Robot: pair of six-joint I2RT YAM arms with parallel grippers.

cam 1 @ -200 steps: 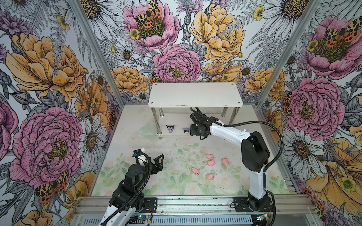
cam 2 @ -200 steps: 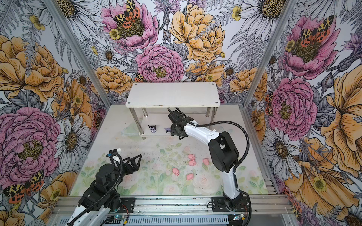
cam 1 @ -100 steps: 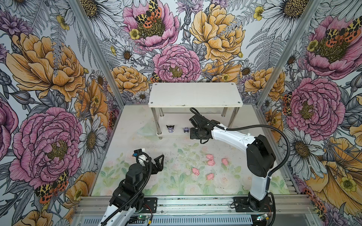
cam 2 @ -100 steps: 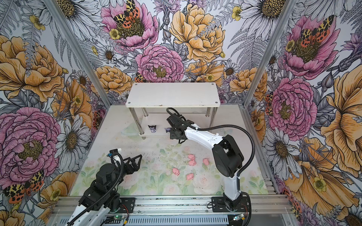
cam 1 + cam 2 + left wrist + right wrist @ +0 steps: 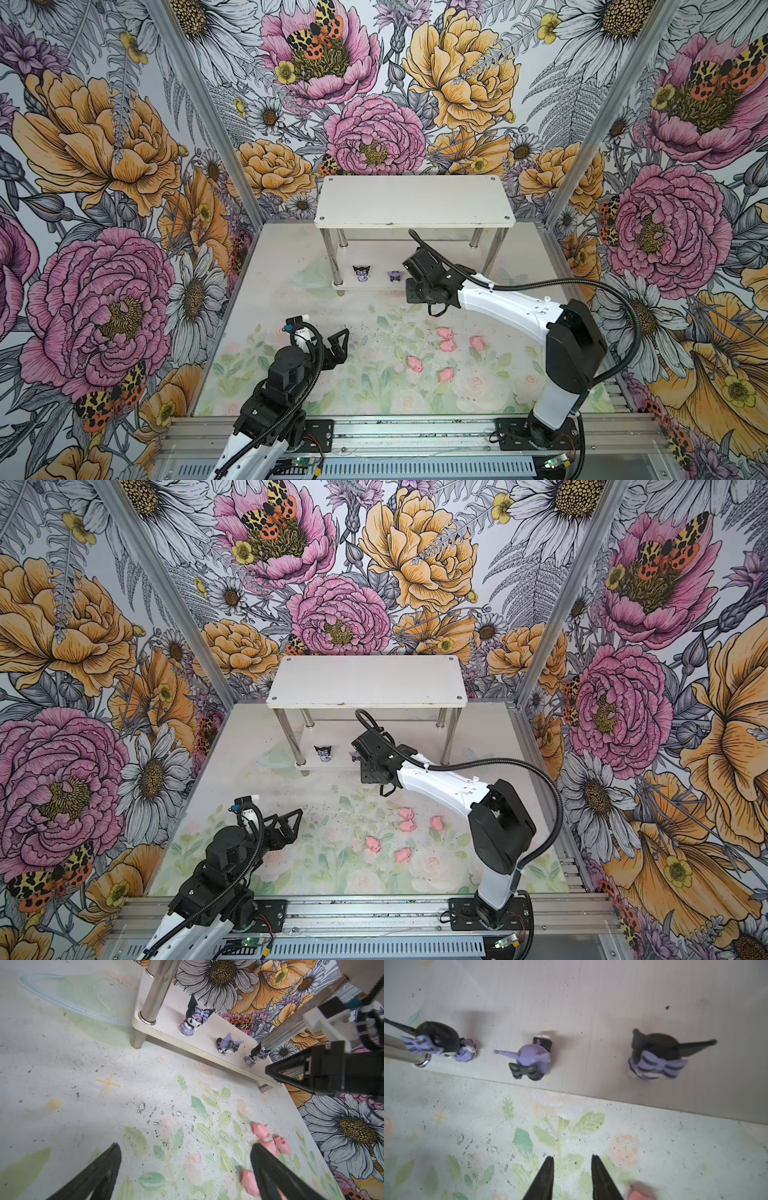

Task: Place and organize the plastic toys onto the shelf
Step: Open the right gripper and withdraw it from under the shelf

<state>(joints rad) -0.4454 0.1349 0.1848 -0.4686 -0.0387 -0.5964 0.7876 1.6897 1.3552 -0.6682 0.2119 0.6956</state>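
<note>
The white two-tier shelf stands at the back. On its lower tier three black-and-lavender plastic toys stand in a row. In both top views my right gripper hides one of them. That gripper hangs over the mat just in front of the tier, open by a narrow gap with nothing between its fingers. Several pink pigs lie on the mat. My left gripper is wide open and empty, with pigs beside one finger.
Shiny metal posts carry the shelf's top board, which overhangs the lower tier. The right arm's black cable loops over the mat. Flowered walls close in three sides; an aluminium rail runs along the front.
My right gripper has drawn back a little from the lower tier toward the front, and its jaws have narrowed. The left arm has not moved.
</note>
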